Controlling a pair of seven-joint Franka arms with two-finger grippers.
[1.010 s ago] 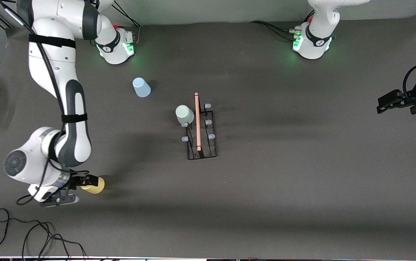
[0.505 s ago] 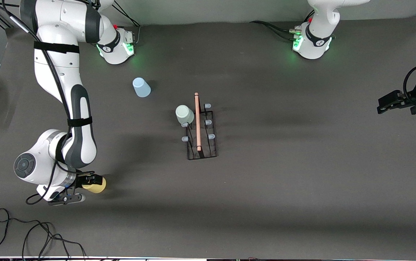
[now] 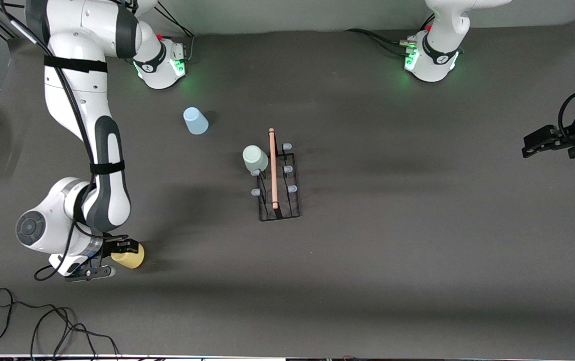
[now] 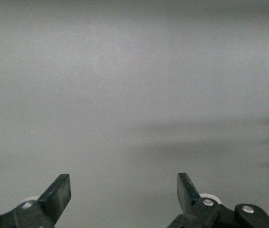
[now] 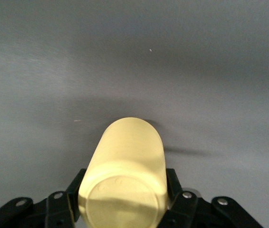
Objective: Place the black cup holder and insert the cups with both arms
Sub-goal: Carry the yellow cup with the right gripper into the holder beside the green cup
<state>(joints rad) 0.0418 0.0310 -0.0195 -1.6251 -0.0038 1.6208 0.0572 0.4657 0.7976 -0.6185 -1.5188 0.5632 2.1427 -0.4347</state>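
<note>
The black cup holder with its light-wood bar handle stands in the middle of the table. The pale mint green cup sits upside down on a peg of it, on the side toward the right arm's end. The light blue cup stands upside down on the table, farther from the front camera. My right gripper is shut on the yellow cup, low over the table near the right arm's end; the yellow cup fills the gap between its fingers. My left gripper is open and empty at the left arm's end; it faces bare mat.
A black cable lies coiled on the table near the front edge, close to my right gripper. The two green-lit bases stand along the table edge farthest from the front camera. The dark mat covers the table.
My right arm moved down a little, and its gripper closed on the yellow cup. The left arm has not moved.
</note>
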